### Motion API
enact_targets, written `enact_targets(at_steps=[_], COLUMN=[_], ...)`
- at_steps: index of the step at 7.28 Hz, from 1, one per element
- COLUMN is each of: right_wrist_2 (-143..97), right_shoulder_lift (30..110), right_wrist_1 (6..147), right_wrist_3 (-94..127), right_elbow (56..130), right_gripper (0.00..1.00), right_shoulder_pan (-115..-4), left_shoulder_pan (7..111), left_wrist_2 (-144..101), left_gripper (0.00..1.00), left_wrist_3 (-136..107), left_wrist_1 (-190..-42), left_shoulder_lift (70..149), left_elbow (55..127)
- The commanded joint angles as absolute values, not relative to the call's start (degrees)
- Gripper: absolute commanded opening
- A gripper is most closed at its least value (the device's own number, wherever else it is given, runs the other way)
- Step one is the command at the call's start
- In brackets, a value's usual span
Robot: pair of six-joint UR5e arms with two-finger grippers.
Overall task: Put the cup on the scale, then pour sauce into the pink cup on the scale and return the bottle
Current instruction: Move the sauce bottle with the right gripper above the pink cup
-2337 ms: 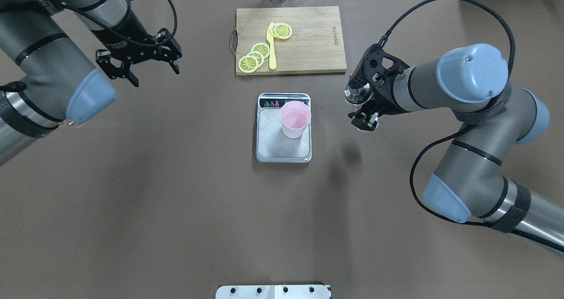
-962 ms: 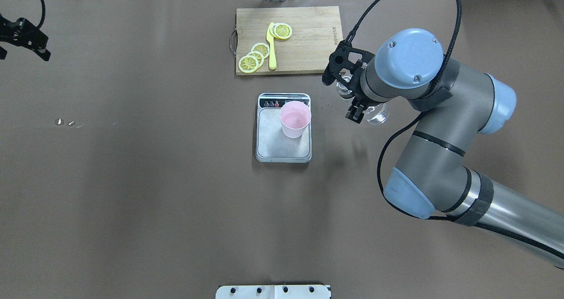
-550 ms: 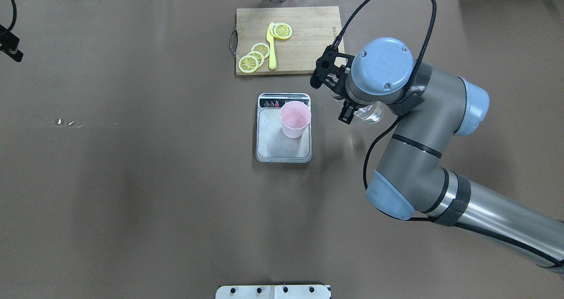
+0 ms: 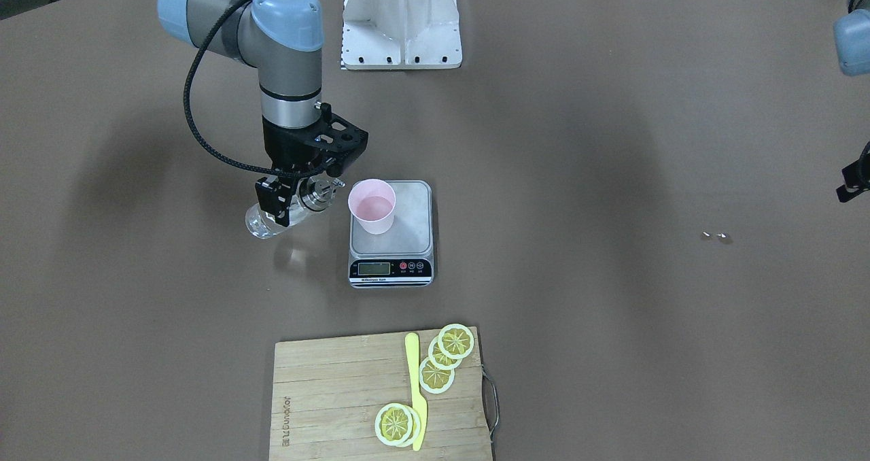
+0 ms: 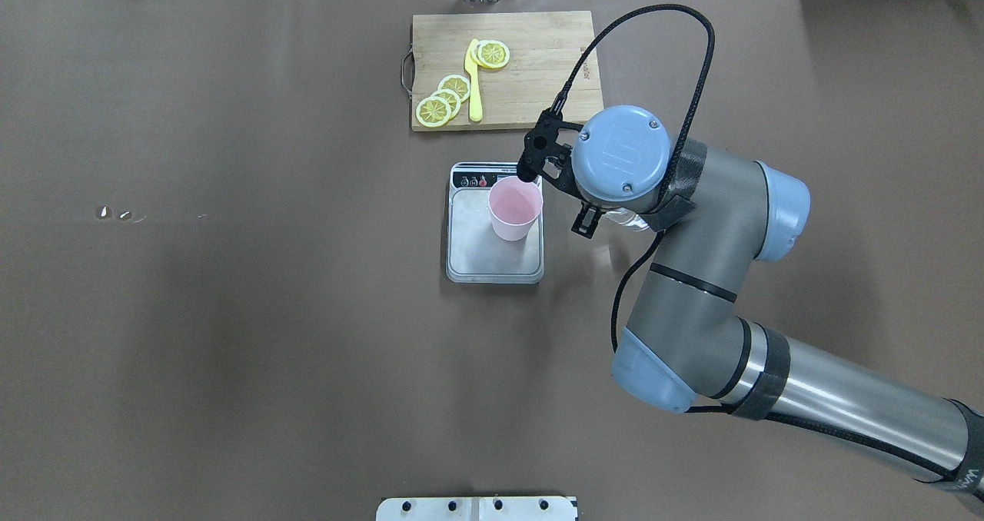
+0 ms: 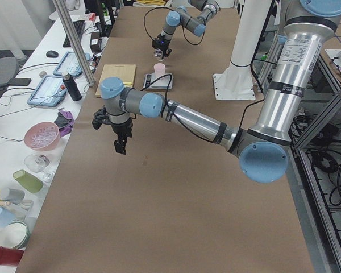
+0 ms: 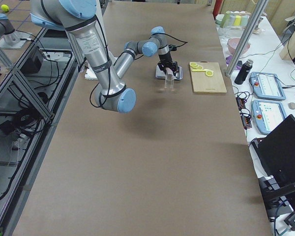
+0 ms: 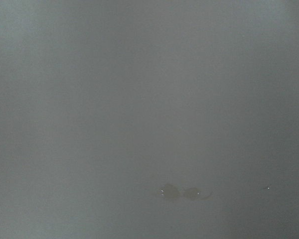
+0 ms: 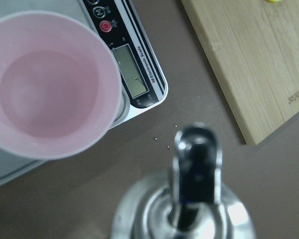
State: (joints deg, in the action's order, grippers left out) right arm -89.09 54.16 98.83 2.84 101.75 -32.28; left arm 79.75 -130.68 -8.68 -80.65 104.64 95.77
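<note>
While the right gripper (image 4: 289, 208) pinched the tilted bottle (image 4: 260, 224) tight, its spout (image 4: 319, 193) pointed leftward at the cup (image 4: 372, 206), which stood just beside it at the right edge of the scale (image 4: 408, 243).

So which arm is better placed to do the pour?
Right. The right gripper holds the bottle just beside the cup; the left gripper hangs far away along the table.

Right arm reaches forward, wrist turned down; right gripper (image 4: 285, 202) is clamped on the tilted bottle (image 4: 258, 226). Left arm stretches far sideways, left gripper (image 6: 120, 149) pointing down, its jaws wide open.
</note>
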Motion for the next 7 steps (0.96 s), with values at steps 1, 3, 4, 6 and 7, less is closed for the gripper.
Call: enact_targets(at_steps=[1,3,4,6,7], right_wrist_2=[-87.81,-86.67,-85.96,-84.82,-84.55], right_shoulder_lift=[53.44,52.82,52.56,50.81,50.19], right_wrist_1=[101.25,104.04,104.67,105.90,105.91], right_wrist_3=[2.90,2.81,2.81,2.90,2.90], right_elbow=[101.34,100.90,100.55,98.10,97.65], right_gripper=[0.64,0.64,0.64,0.64,0.64], right_shoulder_pan=[-31.73,-31.73,-31.55,-30.94,-30.85], left_shoulder_pan=[80.33,80.68,81.64,81.83,82.44], left_wrist_2=[-130.96,-131.04,-131.13,-133.14,-134.29], left_gripper=[0.98,0.98,0.98,0.98,0.98], left_wrist_3=[-8.35,-8.35,-8.09,-6.69,-6.33], left_wrist_1=[-86.72,-89.38,-89.30,-89.91,-91.65], left_shoulder_lift=[104.59,104.59,104.68,104.59,103.98], left_elbow=[89.50,86.84,85.88,84.30,82.98])
